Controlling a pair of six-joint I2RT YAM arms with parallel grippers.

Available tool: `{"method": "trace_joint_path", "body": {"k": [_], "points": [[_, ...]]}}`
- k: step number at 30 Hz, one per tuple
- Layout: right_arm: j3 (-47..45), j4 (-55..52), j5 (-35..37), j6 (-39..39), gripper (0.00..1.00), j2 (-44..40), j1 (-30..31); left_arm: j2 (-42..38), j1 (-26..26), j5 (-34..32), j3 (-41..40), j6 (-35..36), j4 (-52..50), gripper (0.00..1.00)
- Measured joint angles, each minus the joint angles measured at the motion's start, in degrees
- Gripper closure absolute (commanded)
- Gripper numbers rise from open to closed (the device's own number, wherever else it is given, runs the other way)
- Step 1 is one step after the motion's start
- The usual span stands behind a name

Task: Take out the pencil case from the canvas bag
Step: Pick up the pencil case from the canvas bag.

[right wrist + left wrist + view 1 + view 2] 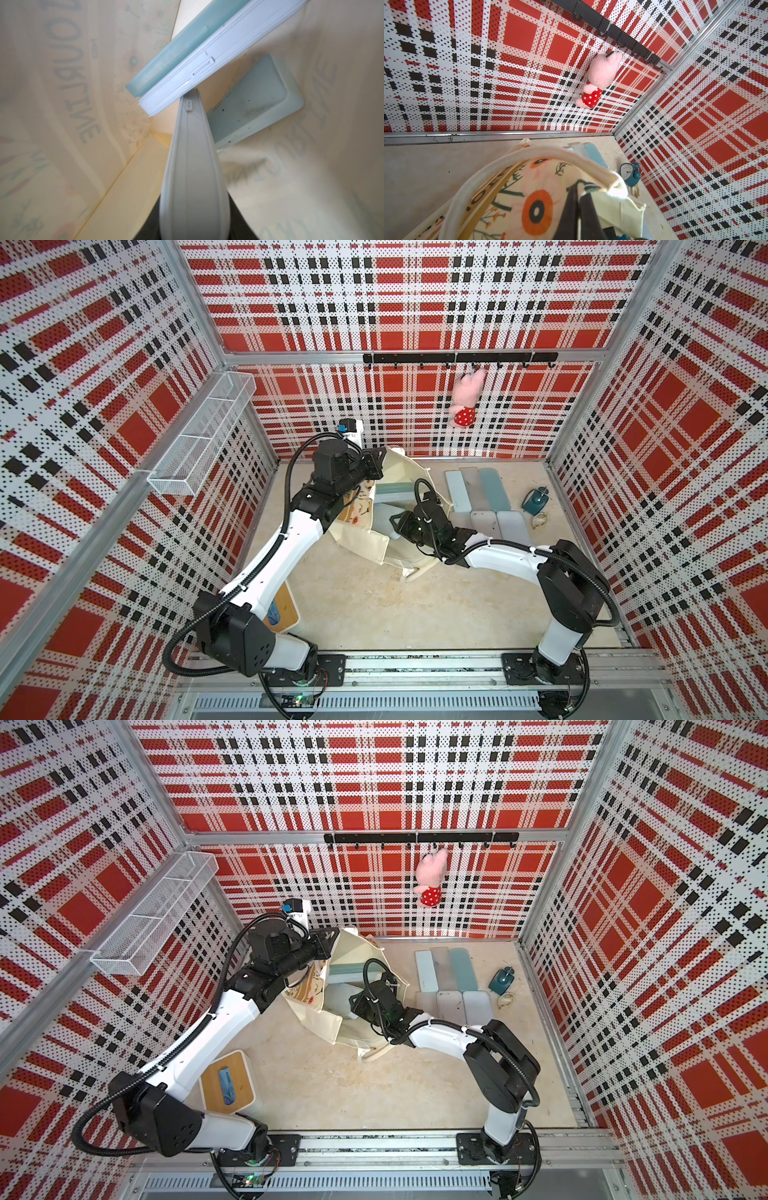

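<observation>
**Floppy tote, hard little case: the canvas bag sits mid-bench with the right claw down inside it**

The bag is soft and slumps, so the left claw, pinched together on the far-left rim by the padded handle, props its mouth open. The pale grey pencil case stands on edge inside, its tip touching a white-and-blue case. The right claw looks clamped across its thin sides at one end. It's probably light, rigid plastic, smooth enough to slip or pivot. A hold nearer the middle seems safer, clear of the small clasp.
</observation>
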Motion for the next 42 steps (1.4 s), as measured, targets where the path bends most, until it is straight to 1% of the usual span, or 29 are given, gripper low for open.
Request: {"method": "trace_joint_path", "body": {"k": [6, 10, 21, 29, 31, 35, 42], "points": [[-0.1, -2.4, 0.4, -6.3, 0.72, -2.3, 0.0, 0.0, 1.3, 0.1, -1.1, -1.0, 1.7, 1.00], [-2.2, -2.9, 0.5, -10.2, 0.74, -5.4, 0.0, 0.2, 2.5, 0.4, -1.1, -1.3, 2.4, 1.00], [-7.3, -2.6, 0.4, -18.5, 0.75, -14.0, 0.0, 2.6, 5.2, 2.3, -1.0, -1.4, 4.3, 1.00], [-12.2, -2.4, 0.5, -25.2, 0.79, -23.3, -0.2, 3.7, 6.3, 3.0, 0.4, -0.6, 3.9, 1.00], [-14.3, -1.7, 0.4, -26.6, 0.81, -26.3, -0.4, 3.8, 7.3, 3.0, 1.0, -0.3, 3.4, 1.00], [-17.6, -1.3, 0.1, -28.6, 0.83, -32.1, -1.5, 4.4, 9.7, 2.8, 2.3, 0.3, 2.5, 1.00], [-18.0, -1.4, 0.1, -32.0, 0.85, -37.5, -2.3, 7.2, 11.7, 1.7, 6.4, 1.9, -0.3, 1.00]]}}
